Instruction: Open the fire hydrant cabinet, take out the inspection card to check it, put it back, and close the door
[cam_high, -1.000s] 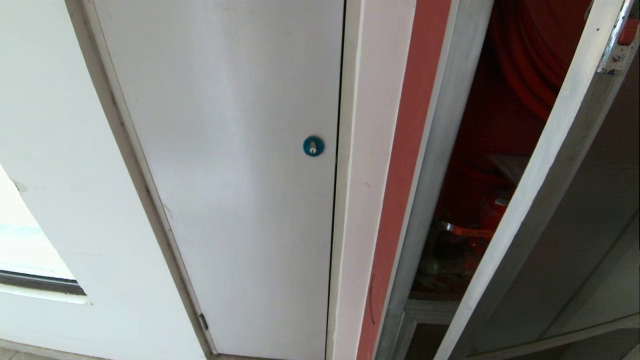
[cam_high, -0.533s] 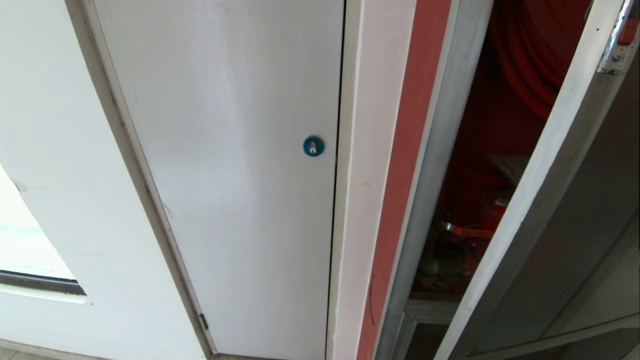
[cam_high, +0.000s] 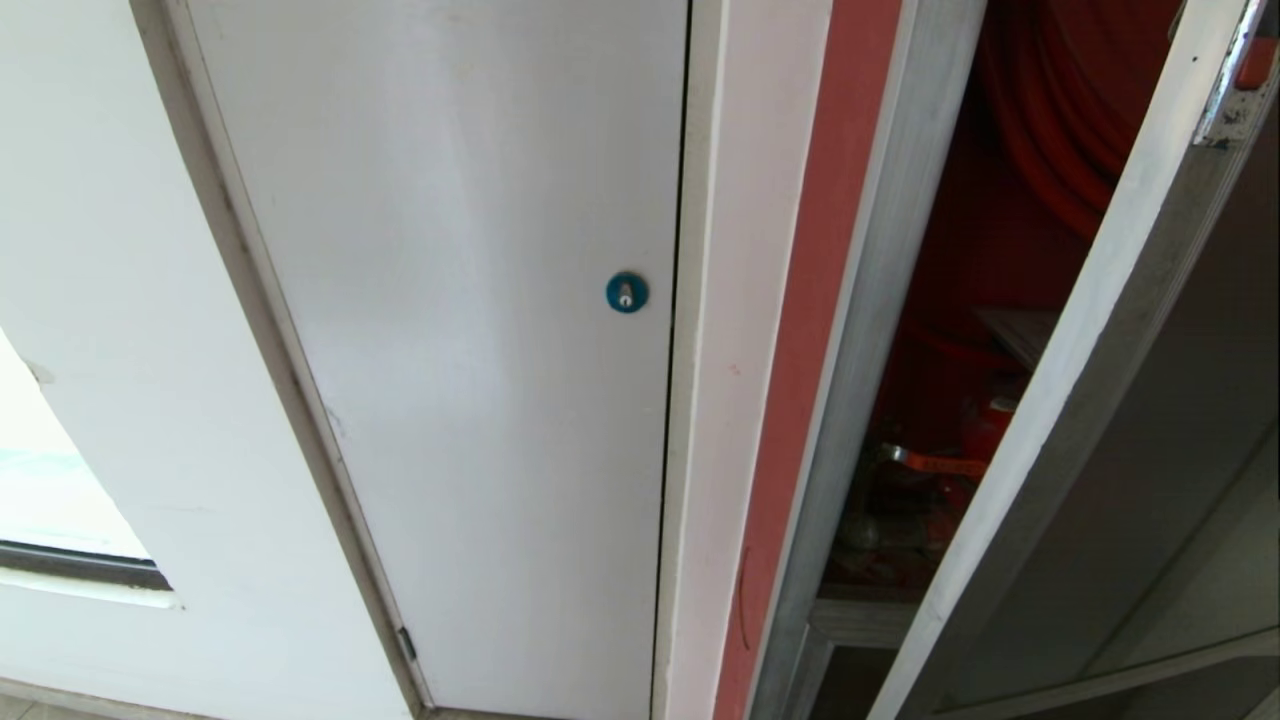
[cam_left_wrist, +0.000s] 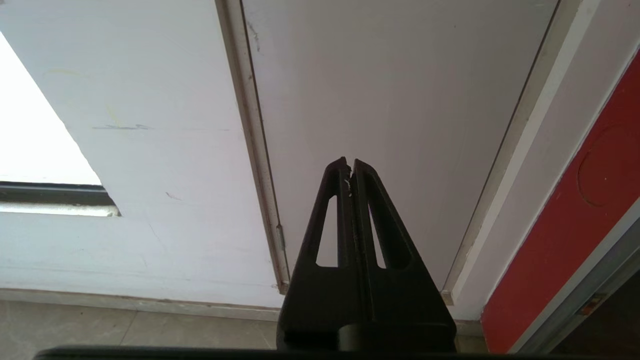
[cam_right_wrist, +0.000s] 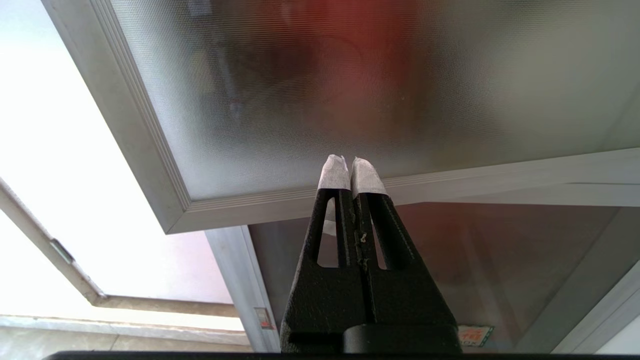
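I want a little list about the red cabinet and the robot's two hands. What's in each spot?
cabinet door: the door stands partly open, its aluminium edge toward the camera
inside the cabinet: the fire hydrant cabinet shows red hose coils and a red valve low down
inspection card: not clearly seen
white door: the white door beside it is shut, with a round blue lock
left hand: the left hand is shut, empty, pointing at the white door
right hand: the right hand is shut, empty, in front of the glass door
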